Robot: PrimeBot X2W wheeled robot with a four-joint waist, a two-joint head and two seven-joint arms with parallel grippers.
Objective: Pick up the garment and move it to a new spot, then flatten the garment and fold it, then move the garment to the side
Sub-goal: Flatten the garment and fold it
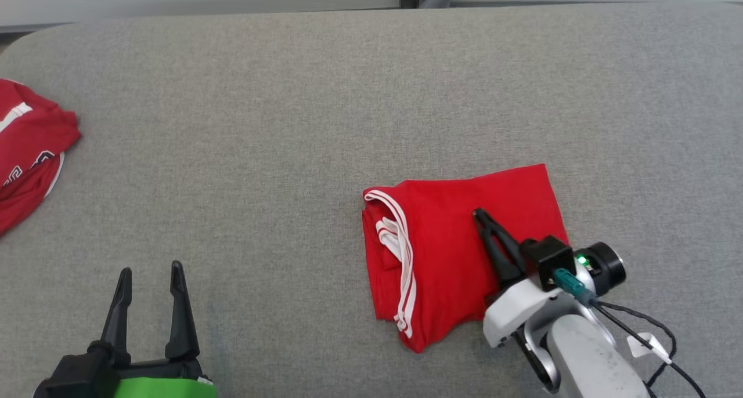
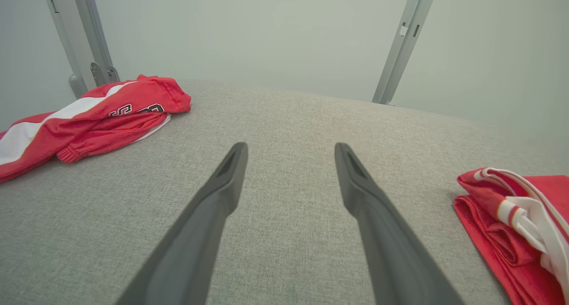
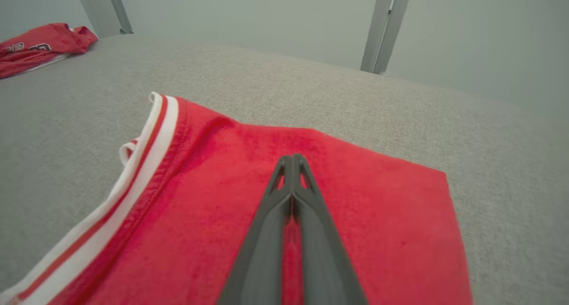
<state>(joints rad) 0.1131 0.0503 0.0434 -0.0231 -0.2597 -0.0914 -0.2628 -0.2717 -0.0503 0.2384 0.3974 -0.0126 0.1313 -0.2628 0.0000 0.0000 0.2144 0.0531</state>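
A red garment [image 1: 447, 253] with white-striped trim lies folded into a compact rectangle right of centre on the grey padded table [image 1: 325, 96]. My right gripper [image 1: 480, 215] rests over the top of it, fingers shut together with nothing between them; the right wrist view shows the closed tips [image 3: 292, 159] lying on the red cloth [image 3: 213, 198]. At the lower left, well away from the fold, my left gripper [image 1: 151, 273] stands open and empty above bare table. Its fingers [image 2: 226, 180] frame grey fabric, and the garment's edge [image 2: 511, 234] shows at the right of that view.
A second red garment [image 1: 26, 154] with white panels and dark lettering lies crumpled at the table's left edge, also seen in the left wrist view [image 2: 89, 118]. Metal frame posts [image 2: 402, 42] rise behind the table's far edge.
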